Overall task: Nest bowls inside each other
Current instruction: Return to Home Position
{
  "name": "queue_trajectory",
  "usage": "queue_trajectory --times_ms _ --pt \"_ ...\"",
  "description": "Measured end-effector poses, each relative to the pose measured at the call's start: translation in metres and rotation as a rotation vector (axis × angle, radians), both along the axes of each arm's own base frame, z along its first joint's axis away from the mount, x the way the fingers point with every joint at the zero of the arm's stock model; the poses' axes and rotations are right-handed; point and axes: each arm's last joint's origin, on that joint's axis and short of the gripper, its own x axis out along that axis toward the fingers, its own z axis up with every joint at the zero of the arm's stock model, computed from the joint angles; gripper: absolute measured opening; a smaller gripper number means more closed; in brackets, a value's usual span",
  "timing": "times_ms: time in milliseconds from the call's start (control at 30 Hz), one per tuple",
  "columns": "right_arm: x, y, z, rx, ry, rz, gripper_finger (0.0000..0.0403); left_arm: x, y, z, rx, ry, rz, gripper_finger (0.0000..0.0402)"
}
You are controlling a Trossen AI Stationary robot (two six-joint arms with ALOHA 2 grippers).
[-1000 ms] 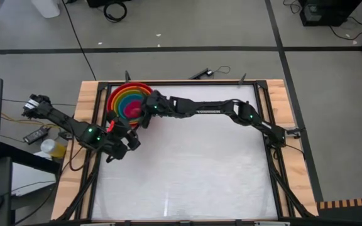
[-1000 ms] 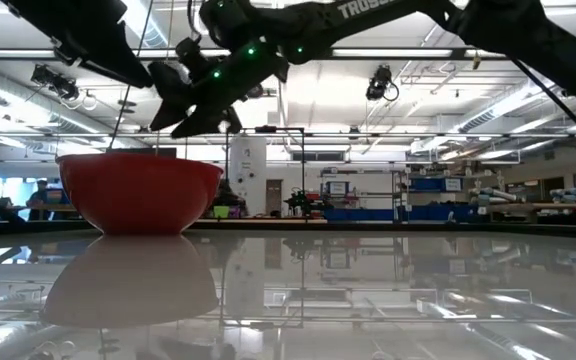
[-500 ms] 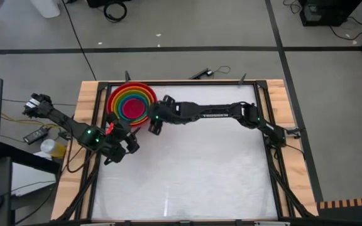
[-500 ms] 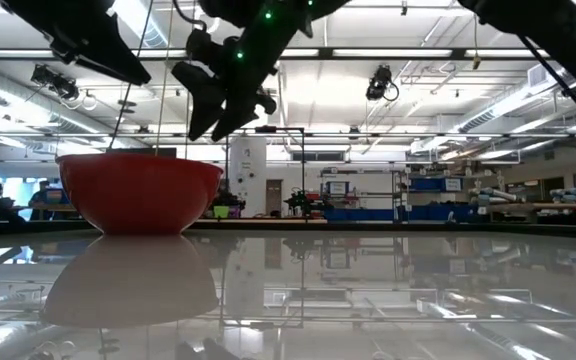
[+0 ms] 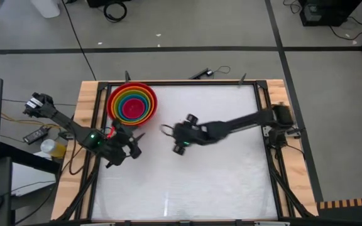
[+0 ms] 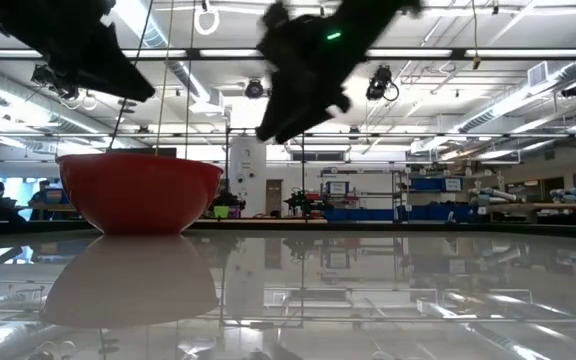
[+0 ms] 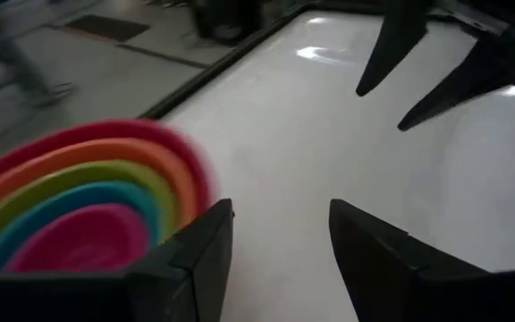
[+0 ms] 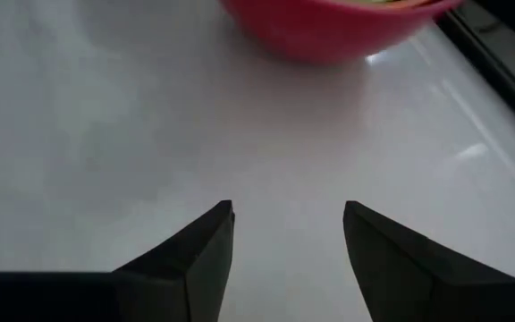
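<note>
Bowls (image 5: 131, 103) sit nested, red outermost, pink innermost, at the table's (image 5: 200, 182) far-left corner. Right gripper (image 5: 166, 130), spread and empty, hangs off the stack's centre-facing side. Left gripper (image 5: 137, 139), likewise spread and empty, waits just beside the stack.

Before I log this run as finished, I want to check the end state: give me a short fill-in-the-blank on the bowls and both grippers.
1. The innermost bowl is ____.
2. In the low view the only bowl that shows is ____.
3. The right gripper, open over the table, holds ____.
4. The left gripper, also open, hovers near the stack, on the table's ____ side.
Missing words: pink; red; nothing; left.
</note>
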Motion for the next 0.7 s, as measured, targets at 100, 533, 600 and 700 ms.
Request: queue_trajectory --times_ms 100,533,600,700 --pt "-0.038 0.017 -0.001 0.025 -0.128 0.08 0.0217 0.012 -0.005 -0.005 -0.023 -0.066 -0.09 0.0189" --pt "-0.161 0.05 -0.017 -0.11 -0.594 0.196 0.0217 0.07 0.01 -0.024 -0.033 -0.385 -0.44 0.0183" --pt "-0.169 0.045 -0.021 -0.116 -0.593 0.128 0.0217 0.074 0.015 -0.025 -0.027 -0.378 -0.413 0.0181" --pt "-0.179 0.04 -0.018 -0.034 -0.663 0.059 0.0214 0.078 0.024 -0.021 -0.017 -0.392 -0.373 0.0181"
